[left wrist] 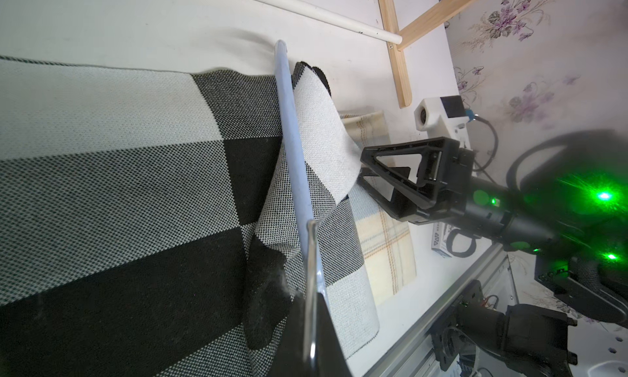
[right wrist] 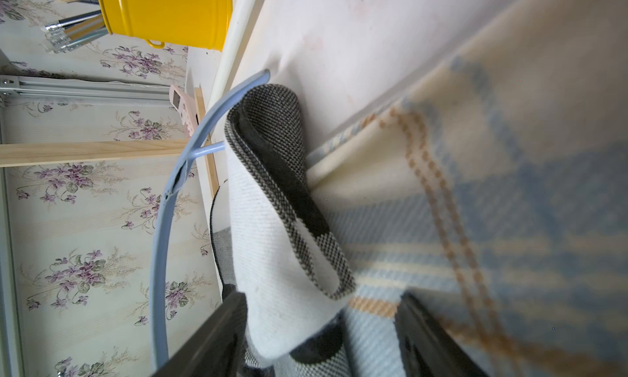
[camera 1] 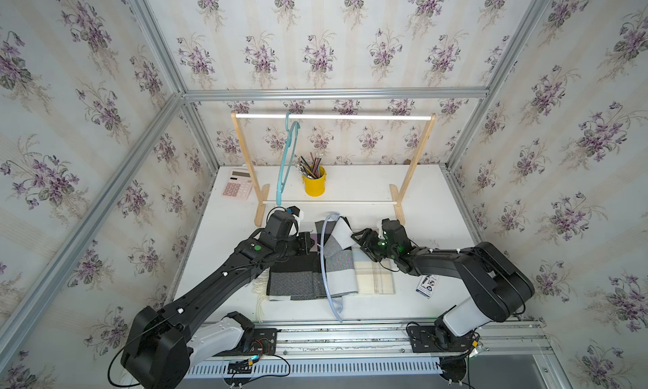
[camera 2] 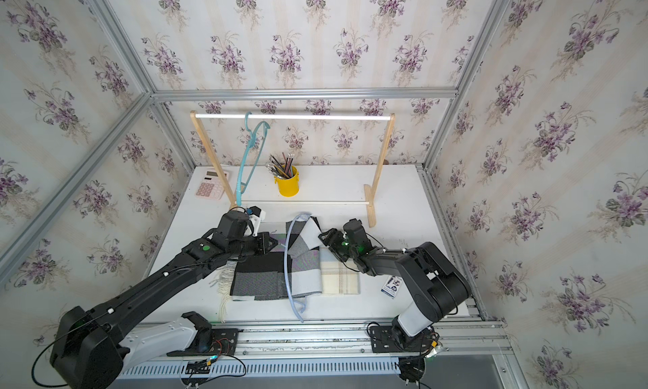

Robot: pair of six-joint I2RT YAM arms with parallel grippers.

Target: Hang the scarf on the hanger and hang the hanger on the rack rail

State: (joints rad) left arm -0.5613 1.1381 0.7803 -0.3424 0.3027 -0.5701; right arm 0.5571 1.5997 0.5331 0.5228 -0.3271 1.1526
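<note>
Across both top views, the checked scarf (camera 1: 291, 278) lay flat on the table ahead of both hands. The pale blue hanger (camera 1: 324, 271) arched over it, its long axis running away from the arm bases.

Seen from the left wrist, the hanger's bar crossed beyond the left gripper (left wrist: 309, 327), which looked clamped on its thin metal hook. The scarf's turned-up corner draped over the bar toward the right gripper (left wrist: 360, 169), the nearer hand.

Seen from the right wrist, that hand's jaws stood apart with the corner directly ahead between them, over a cream cloth (right wrist: 475, 154).
</note>
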